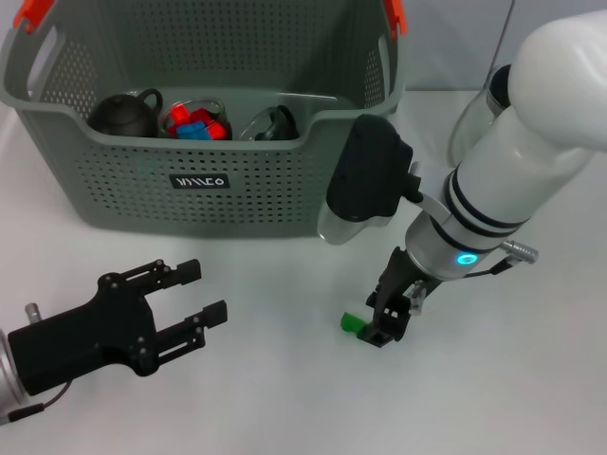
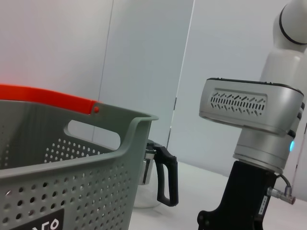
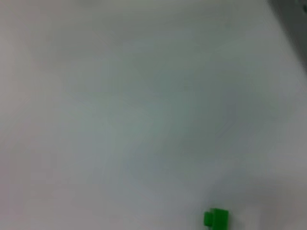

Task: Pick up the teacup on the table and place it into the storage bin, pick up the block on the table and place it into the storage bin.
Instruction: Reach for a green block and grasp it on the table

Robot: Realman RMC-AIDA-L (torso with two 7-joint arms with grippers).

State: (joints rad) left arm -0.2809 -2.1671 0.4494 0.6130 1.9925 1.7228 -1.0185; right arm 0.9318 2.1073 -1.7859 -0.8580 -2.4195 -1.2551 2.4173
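The right gripper (image 1: 387, 318) is down at the table (image 1: 531, 398), just beside a small green block (image 1: 355, 324) that lies well in front of the storage bin (image 1: 204, 180), off its right front corner. The black fingers hide their own gap, so I cannot tell whether they stand apart or are already closing on the block. The block looks like a light, hard plastic brick: stiff, not fragile, but small and smooth enough to squirt out of a skewed pinch. Its flat opposite sides look the best hold, taken low and square. The left gripper (image 1: 194, 301) rests near the table's front left corner with its jaws apart, holding nothing. Dark things and red and blue pieces already lie inside the bin.
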